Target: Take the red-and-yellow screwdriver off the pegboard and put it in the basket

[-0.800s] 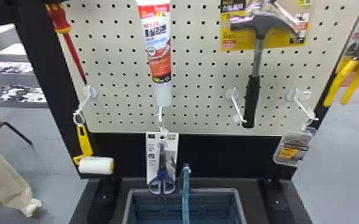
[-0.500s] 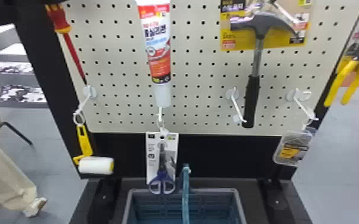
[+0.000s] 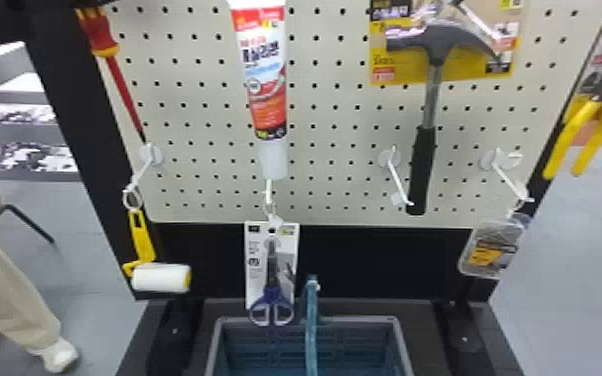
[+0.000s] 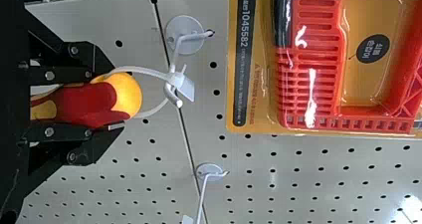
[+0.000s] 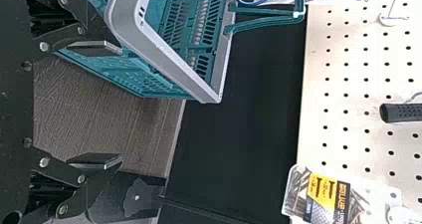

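Observation:
At the head view's top left, my left gripper (image 3: 10, 20) is at the upper end of the red-and-yellow screwdriver (image 3: 99, 31), whose red shaft slants down over the pegboard (image 3: 335, 115). In the left wrist view the left gripper (image 4: 107, 102) is shut on the handle of the screwdriver (image 4: 82, 102). A white loop (image 4: 142, 70) runs from the handle around a white hook (image 4: 175, 87). The basket (image 3: 400, 345) is below the board. My right gripper (image 5: 119, 104) stands open beside the basket (image 5: 169, 59), nothing between its fingers.
A tube (image 3: 265, 75), a hammer (image 3: 422, 150), packaged scissors (image 3: 271, 280), a paint roller (image 3: 161, 278) and a clear pack (image 3: 492, 247) hang at the board, with yellow-handled pliers (image 3: 582, 130) at its right. A red packaged item (image 4: 313, 55) is beyond the hook.

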Controlling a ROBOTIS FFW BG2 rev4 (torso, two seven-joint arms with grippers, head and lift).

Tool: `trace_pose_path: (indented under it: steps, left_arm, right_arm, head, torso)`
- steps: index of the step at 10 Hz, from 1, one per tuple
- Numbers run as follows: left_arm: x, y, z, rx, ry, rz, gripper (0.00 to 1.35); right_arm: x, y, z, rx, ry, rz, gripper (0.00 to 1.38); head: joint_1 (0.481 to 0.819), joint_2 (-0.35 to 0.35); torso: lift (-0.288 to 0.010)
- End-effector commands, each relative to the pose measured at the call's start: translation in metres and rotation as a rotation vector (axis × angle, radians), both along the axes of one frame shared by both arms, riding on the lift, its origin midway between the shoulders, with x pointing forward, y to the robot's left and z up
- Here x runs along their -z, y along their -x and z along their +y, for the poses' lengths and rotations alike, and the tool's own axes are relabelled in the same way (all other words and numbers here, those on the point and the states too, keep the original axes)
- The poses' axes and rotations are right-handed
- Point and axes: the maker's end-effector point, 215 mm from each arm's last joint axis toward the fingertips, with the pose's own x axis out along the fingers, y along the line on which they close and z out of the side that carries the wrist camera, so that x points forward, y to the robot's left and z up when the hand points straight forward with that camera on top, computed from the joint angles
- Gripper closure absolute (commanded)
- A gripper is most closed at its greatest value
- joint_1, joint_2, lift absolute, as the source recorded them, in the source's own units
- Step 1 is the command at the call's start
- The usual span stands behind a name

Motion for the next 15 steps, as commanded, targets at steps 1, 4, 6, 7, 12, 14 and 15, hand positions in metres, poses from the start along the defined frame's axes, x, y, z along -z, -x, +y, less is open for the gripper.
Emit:
trace_pose_path:
  steps: [1,4,6,7,12,14,15]
  left_arm:
    - [-0.003,0.0,0.0,-0.001,0.0,-0.007,1.07]
    - [-0.006,0.001,0.0,-0.003,-0.011,-0.015,1.07]
    - [-0.008,0.001,0.001,-0.005,-0.015,-0.019,1.08]
    - [-0.008,0.001,0.002,-0.007,-0.015,-0.02,1.08]
    - [-0.005,0.014,0.001,-0.014,-0.021,-0.031,1.08]
    - [-0.012,0.016,-0.001,-0.011,-0.026,-0.048,1.08]
    - [-0.014,0.016,-0.001,-0.012,-0.025,-0.051,1.08]
  right_arm:
    - [0.001,0.0,0.0,0.0,0.0,0.002,0.5]
    - [-0.001,0.001,0.0,-0.003,0.0,0.001,0.5]
    - [-0.001,0.001,-0.001,-0.004,0.001,0.0,0.5]
    - [-0.001,0.002,0.0,-0.007,0.002,0.002,0.5]
    - [-0.001,0.004,-0.001,-0.007,0.002,0.009,0.5]
    - [0.0,0.004,-0.001,-0.008,0.004,0.013,0.5]
    - [0.0,0.004,-0.001,-0.008,0.004,0.015,0.5]
  head:
    - [0.549,0.0]
    - [0.549,0.0]
    - [0.549,0.0]
    - [0.549,0.0]
    - [0.549,0.0]
    - [0.549,0.0]
    - [0.549,0.0]
  torso:
    - [-0.1]
    - [-0.1]
    - [-0.1]
    - [-0.1]
    - [-0.1]
    - [-0.1]
    - [-0.1]
